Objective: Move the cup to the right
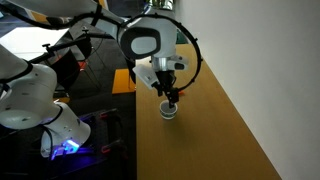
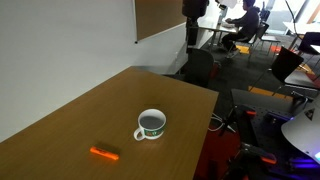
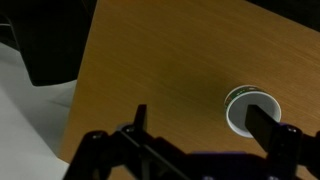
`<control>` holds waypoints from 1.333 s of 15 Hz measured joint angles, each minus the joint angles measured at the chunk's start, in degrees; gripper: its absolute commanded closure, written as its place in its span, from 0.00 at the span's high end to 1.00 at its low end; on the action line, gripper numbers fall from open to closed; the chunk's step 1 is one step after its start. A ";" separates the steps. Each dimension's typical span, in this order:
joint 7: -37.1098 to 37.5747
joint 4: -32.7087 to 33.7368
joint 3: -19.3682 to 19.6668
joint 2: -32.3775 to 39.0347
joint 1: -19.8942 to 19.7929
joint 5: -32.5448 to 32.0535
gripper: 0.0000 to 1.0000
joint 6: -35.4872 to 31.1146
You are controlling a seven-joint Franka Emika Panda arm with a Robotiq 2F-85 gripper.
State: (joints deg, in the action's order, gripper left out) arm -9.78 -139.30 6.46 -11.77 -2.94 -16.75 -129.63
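Observation:
The small white cup [image 1: 169, 111] with a dark inside stands upright on the wooden table [image 1: 222, 135], near its edge. My gripper [image 1: 172, 96] hangs high above the table, off to one side of the cup, fingers pointing down. In the wrist view my gripper [image 3: 205, 122] is open: one finger is in front of the cup [image 3: 243, 108], the other is well to the side over bare wood. Nothing is held. In an exterior view the cup [image 2: 151, 124] shows a small handle; my gripper is at the top of that view.
A small orange object [image 2: 104, 154] lies on the table [image 2: 70, 125] a short way from the cup. The table edge drops off to dark floor, chairs [image 2: 200, 66] and equipment. A white wall [image 1: 270, 60] borders the table's far side.

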 measured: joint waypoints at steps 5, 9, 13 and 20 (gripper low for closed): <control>-3.90 0.06 0.89 8.81 -0.36 6.74 1.00 -9.07; -8.91 0.43 0.26 14.77 -0.35 14.69 1.00 -11.66; -8.89 2.41 -0.60 19.70 -0.35 15.49 1.00 -11.87; -7.34 9.34 -2.82 28.45 -0.34 15.51 1.00 -11.97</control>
State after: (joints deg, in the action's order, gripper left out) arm -17.12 -129.96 3.64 16.68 -3.28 -1.24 -141.61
